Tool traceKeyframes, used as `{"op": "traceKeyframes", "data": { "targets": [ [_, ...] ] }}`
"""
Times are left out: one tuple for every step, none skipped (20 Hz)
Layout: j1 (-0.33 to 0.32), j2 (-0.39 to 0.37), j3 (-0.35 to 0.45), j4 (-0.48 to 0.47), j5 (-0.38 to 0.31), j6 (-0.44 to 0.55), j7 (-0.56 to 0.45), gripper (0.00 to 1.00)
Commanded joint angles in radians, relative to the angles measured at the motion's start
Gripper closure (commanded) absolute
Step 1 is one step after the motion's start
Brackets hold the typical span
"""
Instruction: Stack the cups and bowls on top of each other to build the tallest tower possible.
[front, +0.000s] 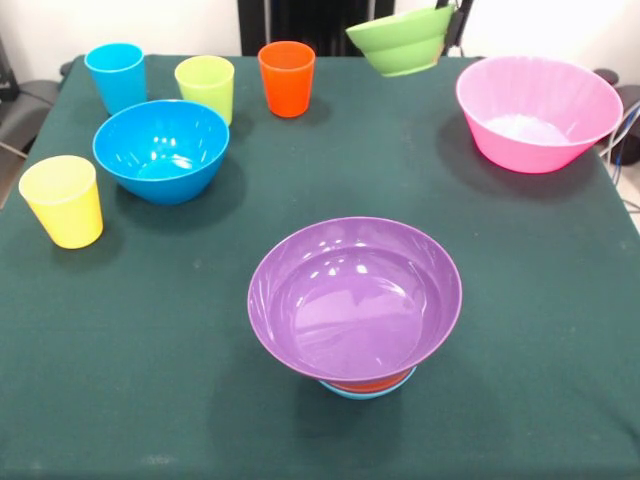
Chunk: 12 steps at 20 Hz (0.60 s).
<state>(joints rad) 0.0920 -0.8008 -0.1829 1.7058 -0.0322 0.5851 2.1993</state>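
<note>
The tower stands at the front middle: a wide purple bowl (355, 300) sits on a small orange bowl (368, 381) and a light-blue bowl (366, 392), of which only the rims show. My gripper (454, 14) shows only as dark tips at the top edge. It is shut on the rim of the small green bowl (402, 42), which hangs tilted above the table's far side. The blue cup (116, 76), lime green cup (205, 86) and orange cup (287, 78) stand upright in a row at the far left. The yellow cup (63, 201) stands at the left edge.
A deep blue bowl (161, 150) sits upright at the left, between the yellow cup and the far row. A large pink bowl (538, 113) sits at the far right. The dark green tablecloth (150, 380) covers the table.
</note>
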Motion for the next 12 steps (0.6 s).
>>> {"op": "traceKeyframes", "data": {
  "targets": [
    [-0.056, 0.032, 0.143, -0.188, -0.032, 0.178, -0.112, 1.00],
    [-0.064, 0.046, 0.152, -0.216, -0.037, 0.192, -0.119, 1.00],
    [-0.070, 0.061, 0.159, -0.245, -0.045, 0.205, -0.125, 1.00],
    [-0.073, 0.077, 0.162, -0.279, -0.053, 0.218, -0.130, 1.00],
    [-0.078, 0.091, 0.168, -0.307, -0.058, 0.230, -0.135, 1.00],
    [-0.082, 0.106, 0.172, -0.341, -0.064, 0.251, -0.141, 1.00],
    [-0.089, 0.121, 0.181, -0.374, -0.070, 0.268, -0.154, 1.00],
    [-0.096, 0.137, 0.186, -0.407, -0.071, 0.286, -0.158, 1.00],
    [-0.104, 0.154, 0.196, -0.441, -0.076, 0.303, -0.173, 1.00],
    [-0.108, 0.169, 0.200, -0.471, -0.082, 0.315, -0.181, 1.00],
    [-0.112, 0.184, 0.205, -0.501, -0.089, 0.328, -0.190, 1.00],
    [-0.115, 0.199, 0.209, -0.528, -0.099, 0.327, -0.198, 1.00]
  ]
}}
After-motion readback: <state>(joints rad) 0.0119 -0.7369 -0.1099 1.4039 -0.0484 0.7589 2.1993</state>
